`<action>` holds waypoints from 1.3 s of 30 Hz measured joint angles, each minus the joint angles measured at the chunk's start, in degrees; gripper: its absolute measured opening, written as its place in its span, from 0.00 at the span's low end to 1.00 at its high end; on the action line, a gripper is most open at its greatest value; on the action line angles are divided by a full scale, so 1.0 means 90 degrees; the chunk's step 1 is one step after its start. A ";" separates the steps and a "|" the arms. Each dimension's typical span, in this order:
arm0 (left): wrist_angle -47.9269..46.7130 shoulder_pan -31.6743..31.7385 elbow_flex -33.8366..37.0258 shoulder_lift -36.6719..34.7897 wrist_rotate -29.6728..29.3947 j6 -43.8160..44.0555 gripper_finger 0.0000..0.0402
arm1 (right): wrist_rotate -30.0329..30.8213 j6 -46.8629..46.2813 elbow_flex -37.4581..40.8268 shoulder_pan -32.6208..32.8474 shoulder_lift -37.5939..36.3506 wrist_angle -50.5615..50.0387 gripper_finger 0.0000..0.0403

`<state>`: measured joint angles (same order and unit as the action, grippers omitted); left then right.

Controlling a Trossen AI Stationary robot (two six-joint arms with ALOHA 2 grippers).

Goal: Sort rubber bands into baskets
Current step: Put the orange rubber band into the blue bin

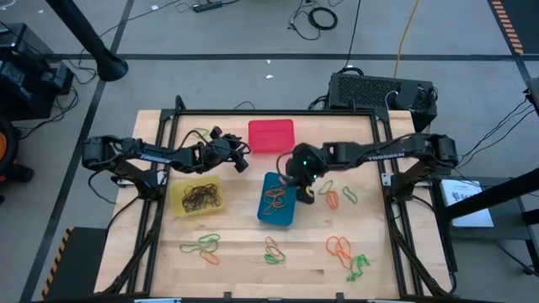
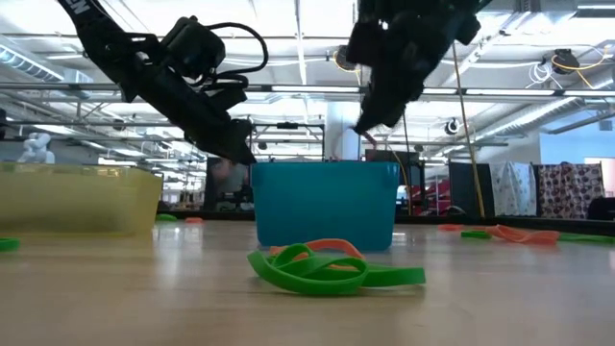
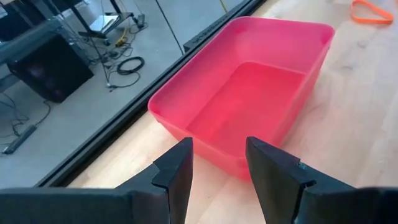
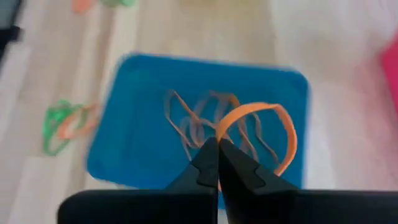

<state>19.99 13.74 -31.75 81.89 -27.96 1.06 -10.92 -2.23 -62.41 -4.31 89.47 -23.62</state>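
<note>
Above the blue basket point(image 4: 124, 124), right gripper point(image 4: 217, 152) jaws pinch an orange rubber band point(image 4: 273, 118).

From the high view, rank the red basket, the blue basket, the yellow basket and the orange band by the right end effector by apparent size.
1. Yellow basket, blue basket, red basket: look alike, unranked.
2. Orange band: far smaller.

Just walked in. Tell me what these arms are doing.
They are sorting rubber bands by colour. The right tool is shut on an orange band above the blue basket, which holds other orange bands. The left tool is open and empty by the red basket. Dark bands lie in the yellow basket; more wait on the table.
</note>
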 joint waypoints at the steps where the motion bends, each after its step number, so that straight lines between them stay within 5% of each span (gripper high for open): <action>1: 0.0000 0.0000 0.0000 0.0000 0.0039 0.0000 0.39 | 0.0000 0.0019 0.0000 0.0100 0.0025 0.0170 0.00; 13: 0.0002 -0.0005 0.0000 0.0000 0.0135 0.0002 0.39 | 0.0047 0.0224 0.0000 0.0735 0.0798 0.0738 0.02; 25: 0.0005 -0.0012 0.0000 0.0000 0.0135 -0.0012 0.39 | 0.0075 0.0166 0.0000 0.0701 0.0663 0.0596 0.22; 39: 0.0075 -0.0029 0.0000 0.0000 0.0135 -0.0194 0.39 | -0.0445 -0.2160 0.0002 0.1325 0.0057 -0.2000 0.26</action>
<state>20.67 13.47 -31.75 81.89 -26.74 -0.69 -14.93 -21.67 -62.39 7.61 89.99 -41.62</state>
